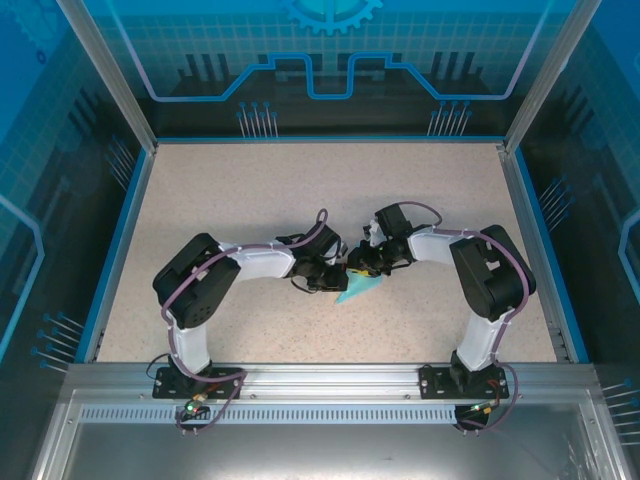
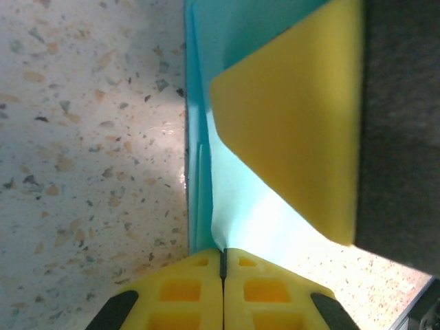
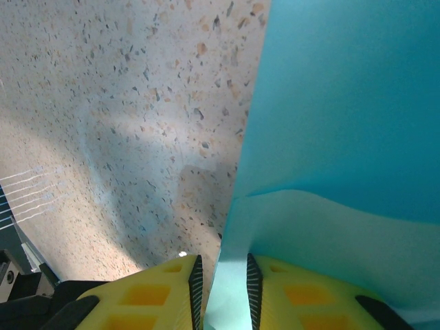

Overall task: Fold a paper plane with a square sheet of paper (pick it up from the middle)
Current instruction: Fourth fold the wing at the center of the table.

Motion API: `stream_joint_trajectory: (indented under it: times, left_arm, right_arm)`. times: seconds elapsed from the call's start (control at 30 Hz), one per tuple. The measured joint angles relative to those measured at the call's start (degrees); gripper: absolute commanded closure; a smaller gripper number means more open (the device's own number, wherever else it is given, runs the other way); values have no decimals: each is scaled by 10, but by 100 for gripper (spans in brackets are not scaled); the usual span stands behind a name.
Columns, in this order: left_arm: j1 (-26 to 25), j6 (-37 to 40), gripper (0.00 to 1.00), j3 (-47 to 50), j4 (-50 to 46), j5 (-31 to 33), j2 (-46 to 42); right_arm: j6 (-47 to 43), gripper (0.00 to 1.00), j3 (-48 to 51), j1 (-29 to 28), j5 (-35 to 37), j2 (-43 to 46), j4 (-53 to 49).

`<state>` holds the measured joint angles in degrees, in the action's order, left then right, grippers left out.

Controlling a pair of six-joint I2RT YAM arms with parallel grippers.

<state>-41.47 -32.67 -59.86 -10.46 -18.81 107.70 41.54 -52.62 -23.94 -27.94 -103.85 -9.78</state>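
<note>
Nearest, the left arm's base [image 1: 195, 378] and the right arm's base [image 1: 465, 378] sit on the aluminium rail [image 1: 320, 372] along the front edge of the speckled tabletop [image 1: 250, 200]. Both arms bend inward, and their wrists meet close together near the tabletop's middle.

There the left end effector [image 1: 335, 277] and the right end effector [image 1: 368, 265] face each other with the light-blue paper [image 1: 360, 288] between them. From above, the paper is a small folded, pointed shape just on the near side of the two wrists.

In the left wrist view the left end effector [image 2: 223, 256] is clenched, with its yellow fingertips [image 2: 185, 289] pressed flat together. The folded edge of the light-blue paper [image 2: 199, 137] runs straight into the seam, so it is pinched there. Further along that paper a yellow finger [image 2: 295, 137] of the other arm lies against the sheet.

In the right wrist view the right end effector [image 3: 223, 265] is part open around the light-blue paper [image 3: 344, 103]. A thin layer passes down through the narrow slot between its ribbed pads [image 3: 196, 275], and the rest of the paper rises broad and slightly curved on the right side.

Beyond the wrists the tabletop stretches bare to its blue rim [image 1: 330, 138] and then the patterned back panel [image 1: 330, 60].
</note>
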Motion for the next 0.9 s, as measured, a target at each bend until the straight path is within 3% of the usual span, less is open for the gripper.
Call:
stream_joint_trajectory:
  times: [0.9]
  left_arm:
    - [-4,16,97,-12,-17,16,5]
  right_arm:
    - [-6,75,0,13,-4,42,-14]
